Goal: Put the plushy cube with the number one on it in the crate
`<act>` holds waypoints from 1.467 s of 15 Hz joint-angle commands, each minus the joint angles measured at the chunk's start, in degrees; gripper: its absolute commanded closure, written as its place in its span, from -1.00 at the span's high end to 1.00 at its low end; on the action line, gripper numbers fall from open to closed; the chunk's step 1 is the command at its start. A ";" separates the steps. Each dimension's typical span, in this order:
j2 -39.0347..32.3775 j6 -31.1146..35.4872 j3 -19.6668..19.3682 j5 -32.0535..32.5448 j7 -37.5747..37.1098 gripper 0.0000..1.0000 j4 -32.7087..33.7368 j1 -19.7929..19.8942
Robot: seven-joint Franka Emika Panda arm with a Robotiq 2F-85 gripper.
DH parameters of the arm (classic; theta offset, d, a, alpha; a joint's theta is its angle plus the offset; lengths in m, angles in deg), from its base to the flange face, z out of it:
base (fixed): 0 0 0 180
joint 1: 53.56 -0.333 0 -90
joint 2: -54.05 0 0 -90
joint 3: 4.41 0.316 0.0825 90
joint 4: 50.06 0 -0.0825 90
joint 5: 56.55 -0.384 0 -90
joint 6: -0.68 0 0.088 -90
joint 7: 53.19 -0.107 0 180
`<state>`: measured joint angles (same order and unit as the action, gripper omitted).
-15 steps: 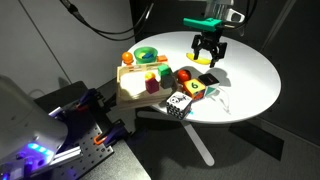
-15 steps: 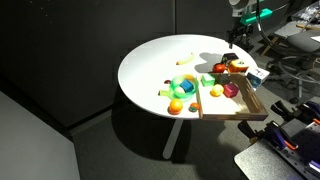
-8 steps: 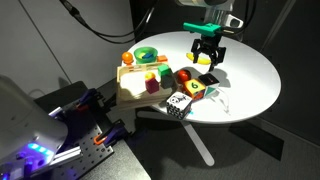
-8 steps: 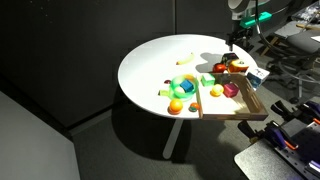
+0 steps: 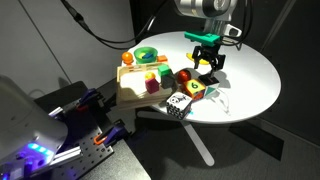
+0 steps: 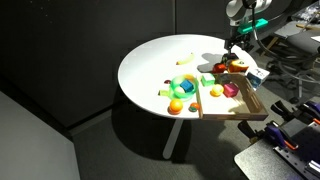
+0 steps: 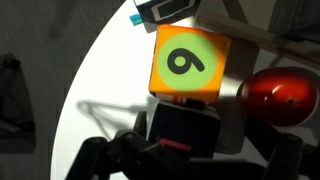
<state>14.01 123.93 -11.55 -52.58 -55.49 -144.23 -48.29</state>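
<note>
The plushy cube (image 7: 188,62) fills the middle of the wrist view, with orange sides and a green top face carrying a dark numeral. In an exterior view it (image 5: 193,90) sits on the white table between the die and a red object. My gripper (image 5: 207,64) hangs open and empty just above the table, close behind the cube; its dark fingers frame the bottom of the wrist view (image 7: 190,150). The light wooden crate (image 5: 128,92) lies at the table's edge, beyond the cube, holding several coloured blocks. It also shows in an exterior view (image 6: 246,112).
A black-and-white die (image 5: 178,103) lies beside the cube toward the table edge. A red round object (image 7: 280,98) lies near the cube's side. A green bowl (image 5: 146,55) stands behind the crate. A yellow piece (image 5: 208,79) lies away from the gripper.
My gripper has come down toward the table and shifted slightly toward the cube, staying open. The objects have not moved.
</note>
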 commanded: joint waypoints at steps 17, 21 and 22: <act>-9.60 2.10 0.74 -0.36 0.61 1.00 11.15 0.89; -11.62 1.92 0.55 -0.21 0.33 1.00 13.28 0.79; -12.12 1.82 0.43 -0.14 0.24 1.00 13.82 0.79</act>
<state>4.16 126.03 -11.47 -52.58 -55.49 -133.92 -48.29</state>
